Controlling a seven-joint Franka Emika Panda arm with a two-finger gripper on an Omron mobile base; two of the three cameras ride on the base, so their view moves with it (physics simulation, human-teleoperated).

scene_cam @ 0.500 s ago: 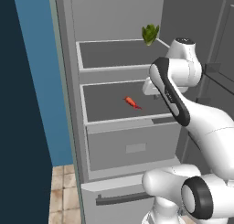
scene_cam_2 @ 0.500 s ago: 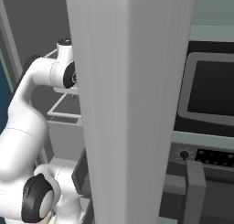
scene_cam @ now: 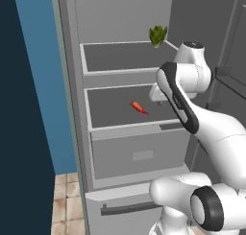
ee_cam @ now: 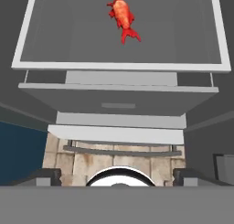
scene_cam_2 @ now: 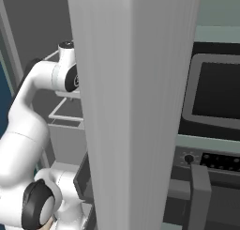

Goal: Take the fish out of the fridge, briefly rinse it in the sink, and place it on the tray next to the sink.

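Note:
The small red-orange fish [scene_cam: 139, 107] lies on the lower flat shelf [scene_cam: 126, 126] of the open grey fridge [scene_cam: 77, 85]. In the hand view the fish [ee_cam: 122, 16] sits near the top, on the white-edged shelf [ee_cam: 119, 66], tail pointing toward the shelf's front edge. My gripper [ee_cam: 116, 176] hangs above the shelf's front, short of the fish, open with its dark fingertips [ee_cam: 43, 176] spread wide and nothing between them. In the left base view the hand [scene_cam: 157, 95] is mostly hidden behind the arm, to the right of the fish. Sink and tray are out of view.
A leafy green vegetable [scene_cam: 157, 36] sits at the upper shelf's right end. Below the fish's shelf are a grey drawer front [scene_cam: 139, 155] and a dark-handled lower drawer [scene_cam: 129, 208]. The open fridge door's edge [scene_cam_2: 136, 107] stands tall beside the arm, with an oven [scene_cam_2: 215, 93] beyond it.

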